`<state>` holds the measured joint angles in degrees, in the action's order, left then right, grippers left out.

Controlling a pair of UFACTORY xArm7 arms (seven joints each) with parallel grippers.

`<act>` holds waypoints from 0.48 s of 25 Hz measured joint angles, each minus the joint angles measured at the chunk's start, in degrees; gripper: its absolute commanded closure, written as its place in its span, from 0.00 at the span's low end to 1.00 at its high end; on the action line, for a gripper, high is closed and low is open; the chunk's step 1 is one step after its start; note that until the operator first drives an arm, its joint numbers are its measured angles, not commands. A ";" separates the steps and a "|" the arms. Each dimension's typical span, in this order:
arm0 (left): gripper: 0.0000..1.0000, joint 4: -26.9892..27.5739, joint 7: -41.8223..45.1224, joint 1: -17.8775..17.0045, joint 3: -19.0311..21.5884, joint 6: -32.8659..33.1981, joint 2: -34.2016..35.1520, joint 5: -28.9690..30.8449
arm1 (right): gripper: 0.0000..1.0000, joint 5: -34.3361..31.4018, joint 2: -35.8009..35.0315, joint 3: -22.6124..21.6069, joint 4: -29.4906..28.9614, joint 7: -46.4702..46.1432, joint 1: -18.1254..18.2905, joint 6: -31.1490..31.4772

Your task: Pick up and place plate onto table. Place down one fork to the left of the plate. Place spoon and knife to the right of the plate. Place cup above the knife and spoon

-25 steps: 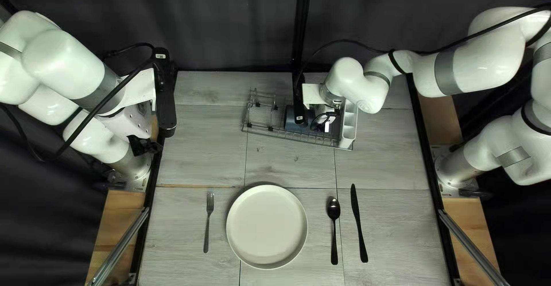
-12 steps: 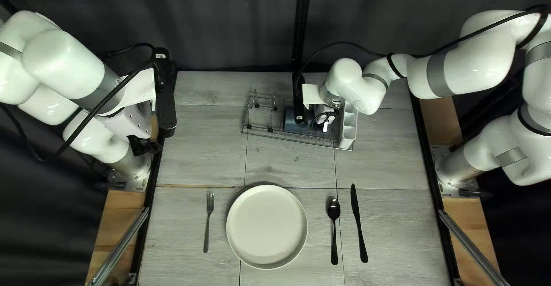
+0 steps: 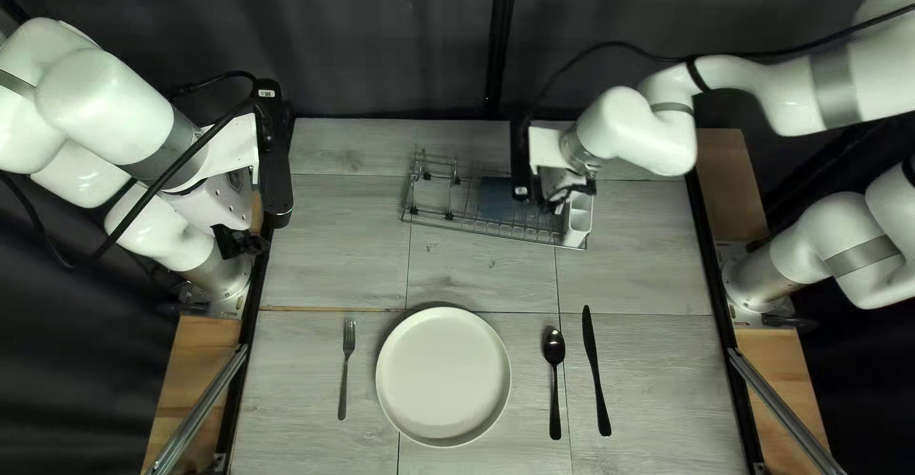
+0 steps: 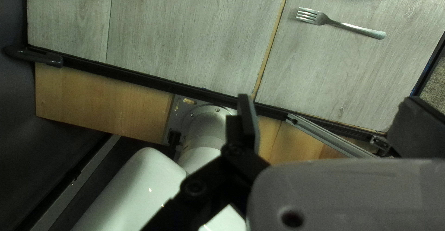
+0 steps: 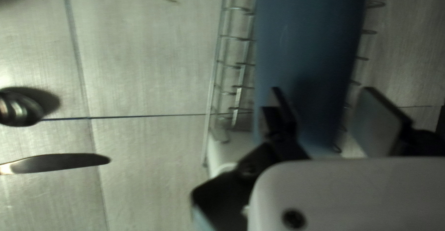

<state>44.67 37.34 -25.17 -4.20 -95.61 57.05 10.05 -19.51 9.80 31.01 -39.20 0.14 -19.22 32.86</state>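
Note:
The white plate [image 3: 443,377] lies on the table, the fork [image 3: 347,368] at its left, the spoon [image 3: 554,380] and knife [image 3: 596,370] at its right. In the rack sits a dark blue cup [image 3: 497,198]. My right gripper [image 3: 570,194] hovers over the rack's right end. In the right wrist view my right gripper [image 5: 322,102] has its fingers apart over the near end of the blue cup [image 5: 308,41], not closed on it. My left gripper [image 3: 238,242] is by the left edge; in its wrist view the left gripper [image 4: 327,113] stands open and empty.
The wire rack [image 3: 434,210] stands toward the far edge of the table, with a white compartment holder [image 3: 578,220] at its right end. Black rails and wooden boards [image 3: 195,365] run along both table sides.
My right gripper has shifted to the right over the rack, away from the blue cup's middle, uncovering more of it. The left arm and the tableware have stayed put.

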 measured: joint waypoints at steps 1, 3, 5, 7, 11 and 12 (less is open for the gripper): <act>0.00 0.00 0.00 0.00 0.00 0.00 0.00 0.00 | 1.00 0.09 -0.57 -0.08 0.18 -0.03 -0.15 -0.75; 0.00 0.00 0.00 0.00 0.00 0.00 0.00 0.00 | 0.00 1.47 -2.56 0.40 0.44 -1.82 -0.31 -2.65; 0.00 0.00 0.00 0.00 0.00 0.00 0.00 0.00 | 0.00 2.87 -4.43 1.34 0.49 -3.72 -0.03 -3.84; 0.00 0.00 0.00 0.00 0.00 0.00 0.00 0.00 | 0.00 3.21 -5.00 1.80 0.21 -4.22 0.28 -3.82; 0.00 0.00 0.00 0.00 0.00 0.00 0.00 0.00 | 0.00 3.59 -5.42 2.22 -1.38 -5.45 0.55 -2.11; 0.00 0.00 0.00 0.00 0.00 0.00 0.00 0.00 | 0.00 4.22 -5.75 2.43 -1.78 -6.52 0.62 -1.80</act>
<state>44.67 37.34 -25.17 -4.20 -95.61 57.05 10.05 -15.30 4.05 33.44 -40.98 -6.38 -18.60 31.06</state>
